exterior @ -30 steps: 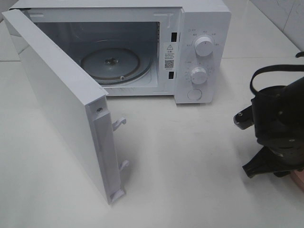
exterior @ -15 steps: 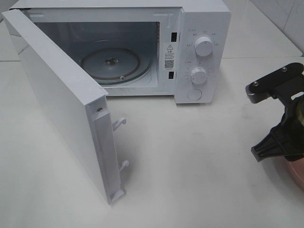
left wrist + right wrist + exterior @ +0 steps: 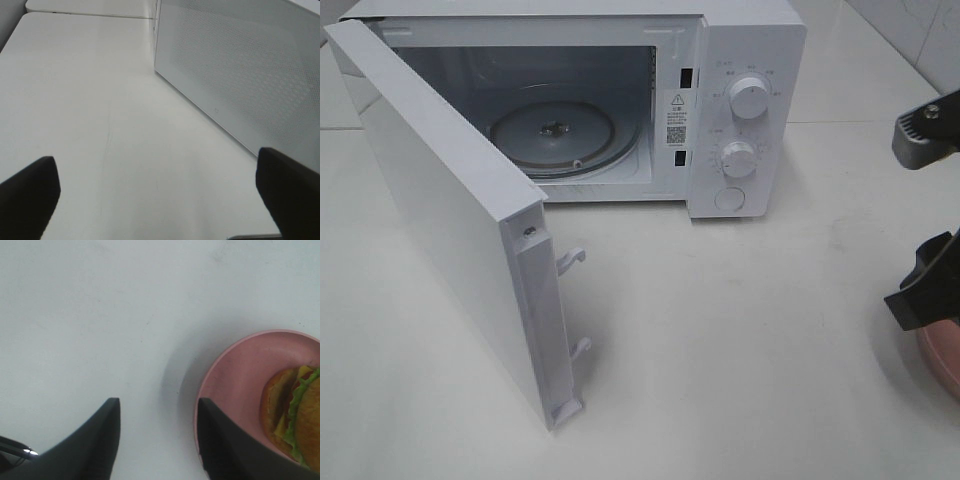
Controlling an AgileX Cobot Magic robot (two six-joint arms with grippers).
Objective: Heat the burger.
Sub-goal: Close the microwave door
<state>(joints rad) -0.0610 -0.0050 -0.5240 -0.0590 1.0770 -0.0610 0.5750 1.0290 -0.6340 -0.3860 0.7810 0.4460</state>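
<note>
Nearest, at the right edge of the high view, the right gripper (image 3: pixel 159 440) hangs just above the white tabletop (image 3: pixel 740 340). Its 2 dark fingers (image 3: pixel 100 440) stand apart with nothing between them; 1 finger overlaps the rim of the pink plate (image 3: pixel 235 375) in the wrist view, though whether it touches the rim cannot be told. The burger (image 3: pixel 295 415) lies on that plate, toward the side away from the fingers, with green lettuce and yellow cheese showing under a brown bun. In the high view only a sliver of the plate (image 3: pixel 942 362) shows, and the burger not at all.

The burger looks light but soft and stacked, so a squeeze on the bun would likely crush it or slide the layers apart. The stiff plate rim is probably the safer place to grip, keeping the plate level.

The left gripper (image 3: pixel 160 192) is spread wide and empty over bare table beside the microwave door (image 3: pixel 450 230), which stands swung open. Farther back, the white microwave (image 3: pixel 750 60) shows its glass turntable (image 3: pixel 560 135) bare, ready to receive the plate.
</note>
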